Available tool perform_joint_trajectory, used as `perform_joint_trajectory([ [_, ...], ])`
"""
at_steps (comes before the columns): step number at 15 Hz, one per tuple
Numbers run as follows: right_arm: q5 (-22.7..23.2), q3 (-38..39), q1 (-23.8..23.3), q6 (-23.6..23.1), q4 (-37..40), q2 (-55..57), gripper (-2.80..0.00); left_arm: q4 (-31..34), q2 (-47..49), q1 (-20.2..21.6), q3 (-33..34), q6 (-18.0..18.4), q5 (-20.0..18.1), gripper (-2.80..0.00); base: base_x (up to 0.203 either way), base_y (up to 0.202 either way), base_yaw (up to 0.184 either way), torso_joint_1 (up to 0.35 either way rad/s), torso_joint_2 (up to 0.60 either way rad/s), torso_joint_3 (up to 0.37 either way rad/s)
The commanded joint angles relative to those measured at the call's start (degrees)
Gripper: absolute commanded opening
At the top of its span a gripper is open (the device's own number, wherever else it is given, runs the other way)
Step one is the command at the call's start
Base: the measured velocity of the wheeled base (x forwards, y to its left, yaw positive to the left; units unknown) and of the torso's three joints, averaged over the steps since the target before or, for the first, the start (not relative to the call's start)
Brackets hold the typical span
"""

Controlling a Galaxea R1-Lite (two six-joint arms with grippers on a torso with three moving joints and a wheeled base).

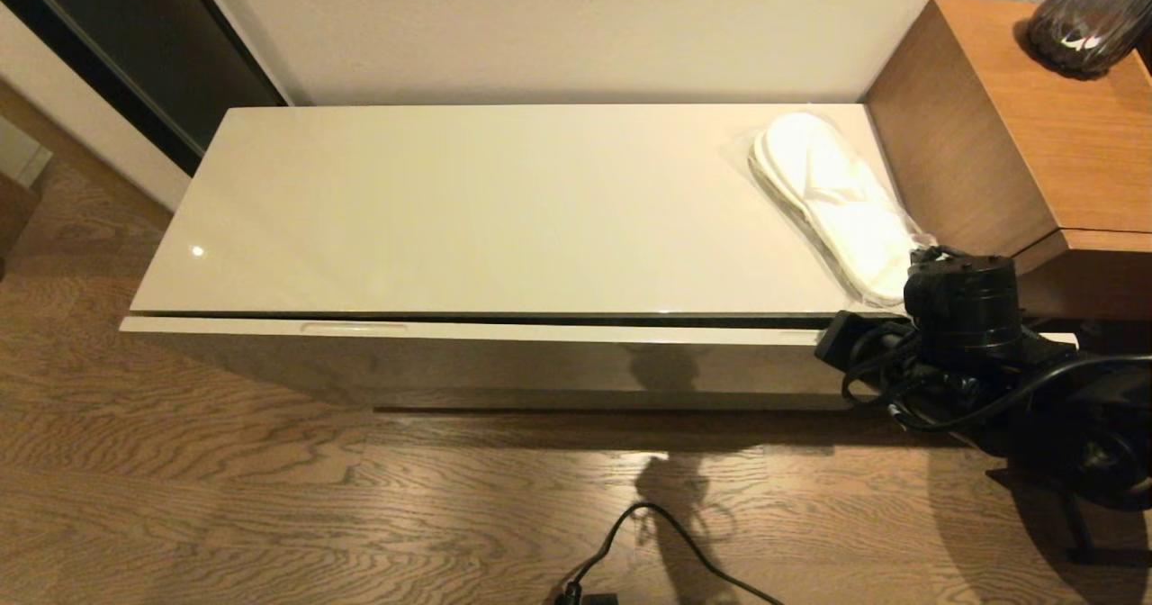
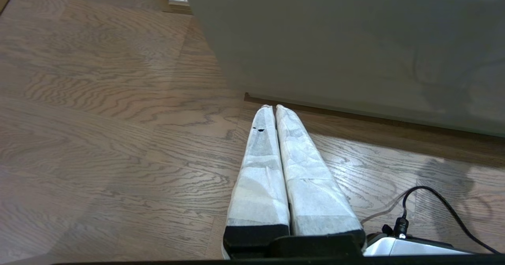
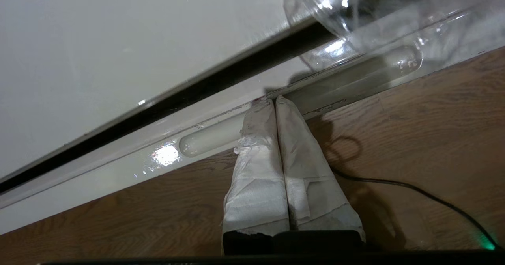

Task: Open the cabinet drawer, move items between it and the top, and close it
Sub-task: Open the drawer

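The cabinet drawer [image 1: 540, 362] stands slightly ajar, with a thin dark gap under the top [image 1: 468, 209]. The slippers [image 1: 837, 200], white and sealed in clear plastic, lie on the top's right end, and the plastic [image 3: 355, 24] overhangs the edge. My right arm [image 1: 963, 317] is at the drawer's right end. There my right gripper [image 3: 273, 100] is shut, its tips touching the right handle slot [image 3: 355, 75] with nothing held. My left gripper [image 2: 273, 107] is shut and empty, low over the floor before the cabinet front [image 2: 355, 48]. The tape roll is out of view.
A taller brown wooden unit [image 1: 1035, 137] with a dark vase [image 1: 1089, 11] stands against the cabinet's right end. The drawer's left handle slot [image 1: 353, 327] is free. A black cable [image 1: 666, 533] lies on the wooden floor [image 1: 225, 497] in front.
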Motion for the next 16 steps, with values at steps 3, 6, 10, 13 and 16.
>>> perform_joint_trajectory([
  [3,1.9,3.5,0.1,1.5,2.4,2.2,-2.8,0.0,-2.2,0.1,0.1,0.0,0.1,-2.8,0.0,0.0,0.0,0.0,0.0,0.0],
  [6,4.8,6.4,0.2,1.6,6.2,-1.1,-2.8,0.0,-2.2,0.0,0.1,0.0,0.1,-2.8,0.0,0.0,0.0,0.0,0.0,0.0],
  [10,10.1,7.0,0.2,1.5,17.8,-10.9,-2.8,0.0,-2.2,0.1,0.1,0.0,0.1,-2.8,0.0,0.0,0.0,0.0,0.0,0.0],
  [13,16.8,5.5,0.2,1.4,30.5,-20.4,-2.8,0.0,-2.2,0.0,0.1,0.0,0.0,-2.8,0.0,0.0,0.0,0.004,0.02,-0.008],
  [16,19.9,2.0,0.2,1.4,38.8,-24.0,-2.8,0.0,-2.2,0.1,0.1,0.0,0.0,-2.8,0.0,0.0,0.0,0.0,0.0,0.0],
])
